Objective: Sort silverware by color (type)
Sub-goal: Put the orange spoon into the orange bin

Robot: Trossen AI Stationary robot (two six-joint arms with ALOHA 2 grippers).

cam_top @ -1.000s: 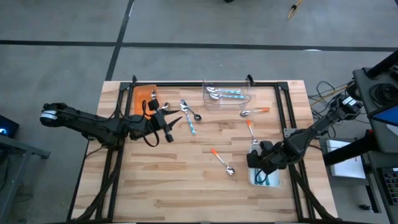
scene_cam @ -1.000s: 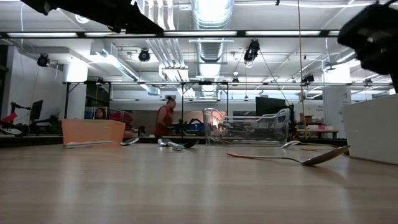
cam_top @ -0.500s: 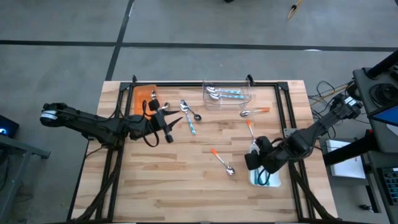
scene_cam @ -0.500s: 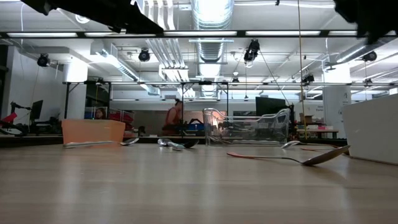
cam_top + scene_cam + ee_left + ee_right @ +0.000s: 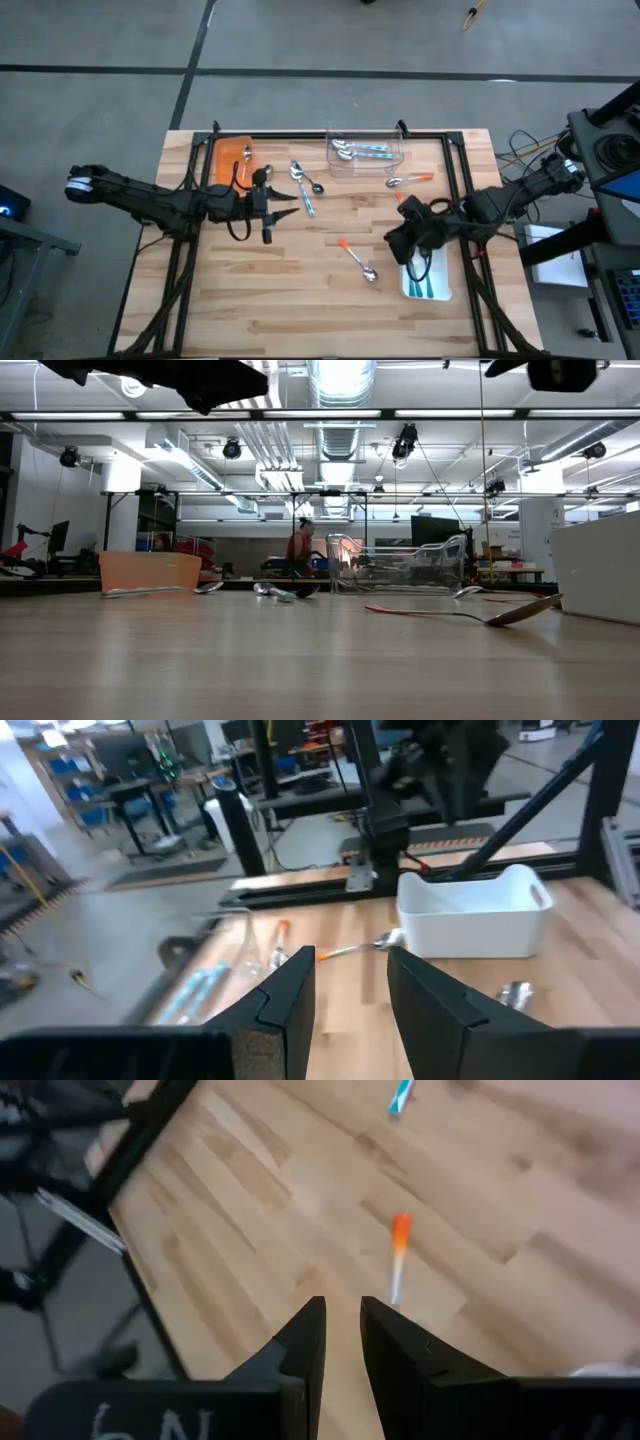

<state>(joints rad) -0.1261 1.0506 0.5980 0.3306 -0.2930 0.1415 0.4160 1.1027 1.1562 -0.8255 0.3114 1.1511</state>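
A: What's the biggest thing?

B: The table, pale wood planks inside a black metal frame. Then the two dark arms over it.

A: Trays?

B: Three. A clear, rounded plastic tray at the far edge holds teal-handled spoons. A white, smooth-walled tray at the right edge holds more teal ones. A deep orange tray sits at the far left.

A: And the loose spoons?

B: All thin handles with shiny metal bowls. A teal spoon and a plain silver spoon lie crossed just right of the orange tray. One orange spoon lies below the clear tray. Another, the middle spoon, lies alone near mid-table.

A: Left gripper?

B: The left gripper hangs above the wood just left of the teal and silver pair. Its fingers are tapered, matte black wedges, with a gap between them and nothing in it.

A: Right gripper?

B: The right gripper hovers above the table, between the middle spoon and the white tray. Its fingers stand a narrow slit apart, empty, with an orange handle on the boards beyond them.
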